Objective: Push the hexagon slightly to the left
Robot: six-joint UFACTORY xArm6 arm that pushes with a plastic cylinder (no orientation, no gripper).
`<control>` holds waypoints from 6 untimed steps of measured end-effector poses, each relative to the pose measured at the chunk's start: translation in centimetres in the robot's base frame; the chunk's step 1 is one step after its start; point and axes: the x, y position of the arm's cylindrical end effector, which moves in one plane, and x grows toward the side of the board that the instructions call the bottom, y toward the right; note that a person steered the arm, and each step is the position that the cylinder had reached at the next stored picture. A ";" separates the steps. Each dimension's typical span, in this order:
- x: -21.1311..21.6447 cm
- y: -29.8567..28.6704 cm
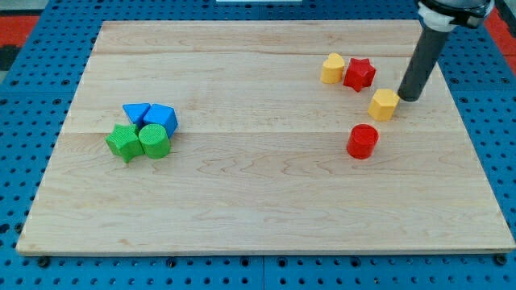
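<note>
A yellow hexagon block (384,104) lies on the wooden board (258,193) at the view's right. My tip (409,98) rests on the board just to the right of the hexagon, close to its right side or touching it. The dark rod rises from the tip toward the view's top right corner.
A yellow heart-like block (332,68) and a red star (359,74) lie above and left of the hexagon. A red cylinder (363,141) lies below it. At the view's left cluster a blue triangle (136,112), a blue block (161,118), a green star (123,142) and a green cylinder (153,141).
</note>
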 end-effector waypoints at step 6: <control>-0.1 -12.0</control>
